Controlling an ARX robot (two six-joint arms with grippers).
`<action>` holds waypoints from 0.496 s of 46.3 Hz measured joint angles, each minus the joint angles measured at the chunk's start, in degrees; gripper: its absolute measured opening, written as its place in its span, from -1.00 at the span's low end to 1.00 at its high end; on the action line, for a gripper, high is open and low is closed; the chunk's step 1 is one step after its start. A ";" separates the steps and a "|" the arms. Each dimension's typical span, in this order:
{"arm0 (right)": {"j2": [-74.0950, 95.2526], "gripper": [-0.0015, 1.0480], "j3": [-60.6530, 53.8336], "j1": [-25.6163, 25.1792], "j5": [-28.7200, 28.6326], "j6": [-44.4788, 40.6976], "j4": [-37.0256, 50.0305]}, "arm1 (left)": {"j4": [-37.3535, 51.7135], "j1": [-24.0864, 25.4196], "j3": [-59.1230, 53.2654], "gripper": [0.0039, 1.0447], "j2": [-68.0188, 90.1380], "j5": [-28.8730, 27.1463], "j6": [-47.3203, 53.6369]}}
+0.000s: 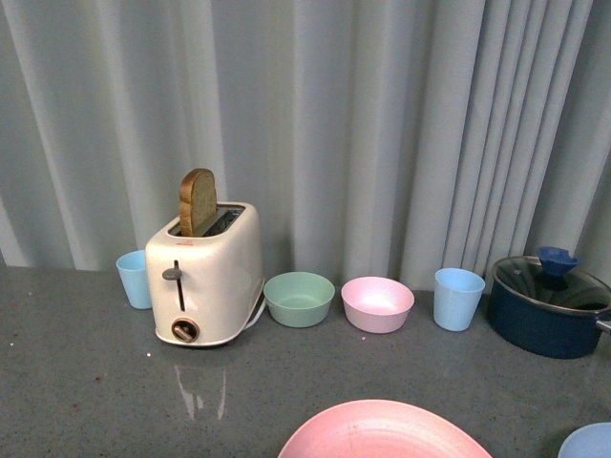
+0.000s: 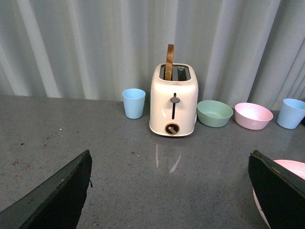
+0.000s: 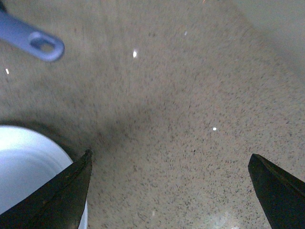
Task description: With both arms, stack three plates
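Observation:
The pink plate (image 1: 384, 431) lies at the near edge of the grey counter, cut off by the front view's bottom; its rim also shows in the left wrist view (image 2: 290, 168) behind one finger. The light blue plate (image 1: 590, 442) shows as a sliver at the bottom right, and in the right wrist view (image 3: 26, 167) beside one finger. The cream-beige plate is out of view. My left gripper (image 2: 169, 191) is open and empty above bare counter. My right gripper (image 3: 169, 191) is open and empty above the counter next to the blue plate. Neither arm shows in the front view.
A cream toaster (image 1: 208, 274) with a bread slice stands at the back, a light blue cup (image 1: 135, 279) to its left. A green bowl (image 1: 299, 298), pink bowl (image 1: 377, 303), blue cup (image 1: 457, 298) and lidded dark blue pot (image 1: 549, 305) line the curtain. A blue handle (image 3: 31, 39) shows in the right wrist view.

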 joint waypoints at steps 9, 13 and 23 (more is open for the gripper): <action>9.97 0.86 1.51 -1.84 -3.21 -17.20 -1.09 | 0.00 0.00 0.00 0.87 0.00 0.00 0.00; 11.85 0.86 1.57 -1.66 -5.07 -23.74 -1.97 | 0.00 0.00 0.00 0.87 0.00 0.00 0.00; 16.06 0.86 4.09 -0.35 -8.92 -28.20 -1.84 | 0.00 0.00 0.00 0.87 0.00 0.00 0.00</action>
